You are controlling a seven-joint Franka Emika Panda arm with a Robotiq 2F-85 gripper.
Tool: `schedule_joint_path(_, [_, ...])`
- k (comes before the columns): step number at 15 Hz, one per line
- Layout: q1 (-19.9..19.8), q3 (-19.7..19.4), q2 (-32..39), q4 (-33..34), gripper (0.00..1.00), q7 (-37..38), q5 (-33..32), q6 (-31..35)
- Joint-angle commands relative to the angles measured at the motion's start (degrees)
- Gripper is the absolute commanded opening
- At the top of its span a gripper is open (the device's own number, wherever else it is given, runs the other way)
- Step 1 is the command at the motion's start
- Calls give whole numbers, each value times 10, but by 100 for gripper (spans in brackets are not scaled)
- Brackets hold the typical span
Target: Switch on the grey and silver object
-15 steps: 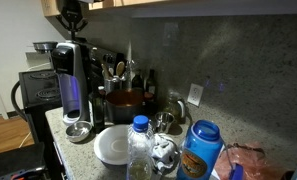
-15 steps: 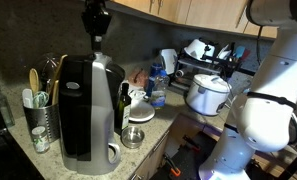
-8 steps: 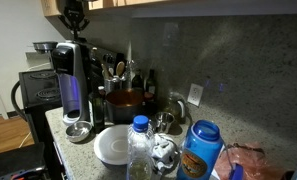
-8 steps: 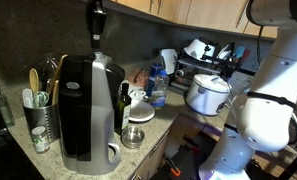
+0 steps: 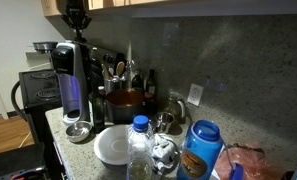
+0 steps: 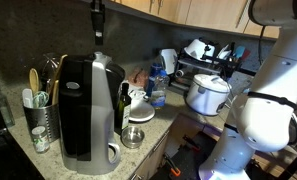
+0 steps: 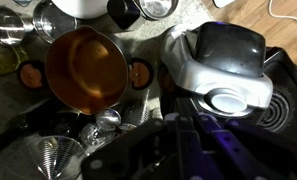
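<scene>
The grey and silver object [image 5: 71, 85] is a tall narrow machine with a bluish glowing middle, standing at the counter's end. It also shows in the exterior view from behind [image 6: 88, 110]. From above in the wrist view its grey top and round silver button [image 7: 223, 65] are visible. My gripper [image 5: 76, 36] hangs straight above the machine's top with a small gap and does not touch it. In an exterior view it looks narrow [image 6: 97, 38]. In the wrist view its dark fingers [image 7: 173, 140] lie close together and hold nothing.
A red pot [image 7: 85, 68] stands right beside the machine [image 5: 126, 100]. A white plate [image 5: 115, 146], bottles [image 5: 139, 140] and a blue container [image 5: 201, 148] crowd the counter. A boxy black appliance [image 5: 33, 90], a utensil holder [image 6: 36, 115] and a white cooker [image 6: 206, 93] stand nearby. Cabinets hang overhead.
My gripper has risen slightly above the machine's top and looks narrower in the exterior view from behind. Nothing else has moved.
</scene>
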Motion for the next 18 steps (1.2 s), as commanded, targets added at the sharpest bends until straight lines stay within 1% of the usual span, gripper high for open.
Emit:
schedule_joint_path(1, [-8, -2, -26, -23, 0, 68, -15, 1])
schedule_joint_path(5, [-19, -12, -46, -47, 0, 121, -5, 3])
schedule_joint_path(6, [-22, -15, -49, -51, 26, 123, 0, 3])
schedule_joint_path(7, [-24, -17, -52, -57, 27, 120, 4, 5])
schedule_joint_path(8, [-19, -11, -27, -27, 34, 110, -6, -2])
schedule_joint_path(9, [-20, -12, -27, -28, 15, 110, -6, -3])
schedule_joint_path(11, [-20, -12, -26, -28, 31, 110, -6, -3])
schedule_joint_path(12, [-19, -11, -25, -28, 34, 110, -6, -3])
schedule_joint_path(18, [-19, -11, -25, -27, 34, 110, -6, -3])
